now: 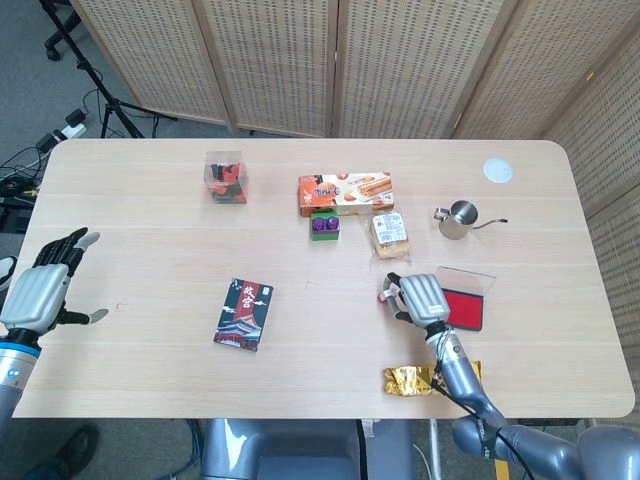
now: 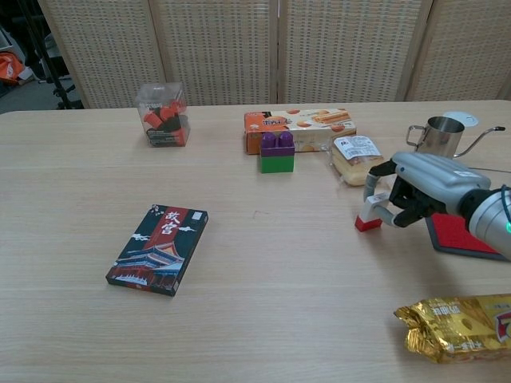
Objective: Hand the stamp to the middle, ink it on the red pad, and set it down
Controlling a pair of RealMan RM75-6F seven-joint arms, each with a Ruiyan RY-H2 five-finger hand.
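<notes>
One stamp [image 2: 370,216] is seen, white with a red base, pinched by the fingers of the right hand [image 2: 421,191] and lowered so that its base meets or nearly meets the table [image 2: 263,303]; contact cannot be confirmed. It is placed just left of the single red pad [image 2: 468,234], near the table's right-centre.

The left hand [image 1: 38,288] is held at the left edge with fingers spread and nothing in it.

One of each other item is counted: a dark card box [image 2: 158,248] on the near left, a clear tub [image 2: 163,114] of red and black pieces at the far left, an orange biscuit box [image 2: 299,128], a purple-and-green block [image 2: 276,152] touching its front, a wrapped bread [image 2: 356,158] just beside the stamp's far side, a steel pitcher [image 2: 433,135], a white disc [image 1: 498,170], and a gold packet [image 2: 455,325] at the near right edge.

The surface is pale wood with rounded corners. Woven folding screens [image 1: 330,60] are set behind it, and a tripod [image 1: 95,70] with cables is seen on the grey floor at left.

The path between stamp and pad is partly covered by the right hand itself.
</notes>
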